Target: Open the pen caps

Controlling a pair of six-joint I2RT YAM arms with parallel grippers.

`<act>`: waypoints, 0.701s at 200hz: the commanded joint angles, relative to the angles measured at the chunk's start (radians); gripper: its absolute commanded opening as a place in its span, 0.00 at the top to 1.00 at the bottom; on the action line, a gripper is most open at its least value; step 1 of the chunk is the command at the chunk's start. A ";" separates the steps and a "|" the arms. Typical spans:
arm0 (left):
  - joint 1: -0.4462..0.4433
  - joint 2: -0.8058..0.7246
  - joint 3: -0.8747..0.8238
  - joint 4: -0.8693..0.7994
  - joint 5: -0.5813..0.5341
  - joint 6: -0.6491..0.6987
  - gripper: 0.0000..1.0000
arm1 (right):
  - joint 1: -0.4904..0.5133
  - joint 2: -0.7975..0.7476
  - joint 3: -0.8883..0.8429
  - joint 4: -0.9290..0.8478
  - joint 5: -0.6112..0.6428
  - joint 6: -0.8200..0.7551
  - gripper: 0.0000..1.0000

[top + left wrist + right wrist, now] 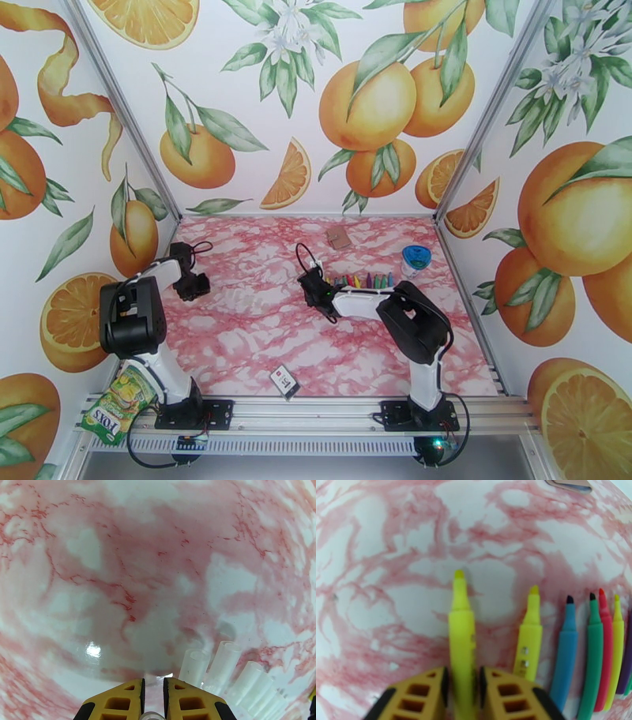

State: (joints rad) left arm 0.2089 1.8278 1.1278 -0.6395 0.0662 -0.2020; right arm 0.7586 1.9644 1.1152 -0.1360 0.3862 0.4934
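Marker of yellow plastic sits pinched in right jaws; left jaws clamp clear tubular cap.

The top external camera looks down from high above the near edge onto the whole worktop. Each wrist camera sits close above it, fingers at frame bottom; the right wrist and overhead views share the marker row

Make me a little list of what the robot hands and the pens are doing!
left gripper: shut on what looks like a clear cap
right gripper: shut on yellow pen, tip bare
other pens: lying side by side to its right, tips bare
loose caps: clear, in a row on the table
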 commanded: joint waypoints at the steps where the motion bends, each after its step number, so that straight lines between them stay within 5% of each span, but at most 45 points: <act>1: 0.003 0.009 0.015 0.002 0.006 0.012 0.85 | -0.007 0.011 0.013 -0.022 0.009 0.014 0.71; 140: 0.002 -0.039 0.016 -0.010 0.006 -0.008 0.74 | -0.007 -0.039 -0.014 0.013 -0.005 -0.022 0.68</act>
State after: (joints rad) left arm 0.2089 1.8294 1.1278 -0.6403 0.0708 -0.2035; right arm 0.7578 1.9636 1.1149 -0.1364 0.3855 0.4896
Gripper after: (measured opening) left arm 0.263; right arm 0.308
